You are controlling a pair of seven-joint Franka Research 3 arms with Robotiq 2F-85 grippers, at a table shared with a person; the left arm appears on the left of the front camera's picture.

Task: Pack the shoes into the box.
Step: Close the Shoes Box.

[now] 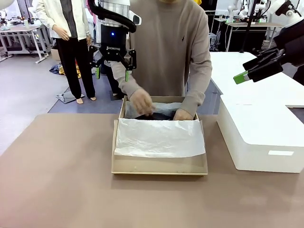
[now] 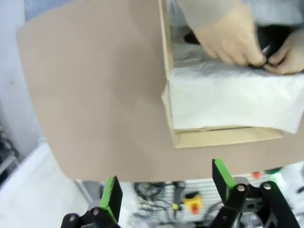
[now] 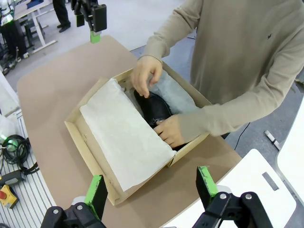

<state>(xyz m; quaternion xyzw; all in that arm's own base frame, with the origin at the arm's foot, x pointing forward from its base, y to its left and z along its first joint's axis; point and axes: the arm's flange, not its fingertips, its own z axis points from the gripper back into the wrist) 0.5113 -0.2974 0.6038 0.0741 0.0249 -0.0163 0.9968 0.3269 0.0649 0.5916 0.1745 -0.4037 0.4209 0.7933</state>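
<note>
ROBOTIQ printed on left gripper; jaws apart

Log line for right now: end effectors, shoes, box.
left end effector: open, raised beside box | right end effector: open, raised right of box | shoes: in box, person's hands on them

Open at the middle of the brown table's far edge: shallow brown cardboard box, white tissue paper draped over its near part, glossy black leather shoes inside its far part.
</note>
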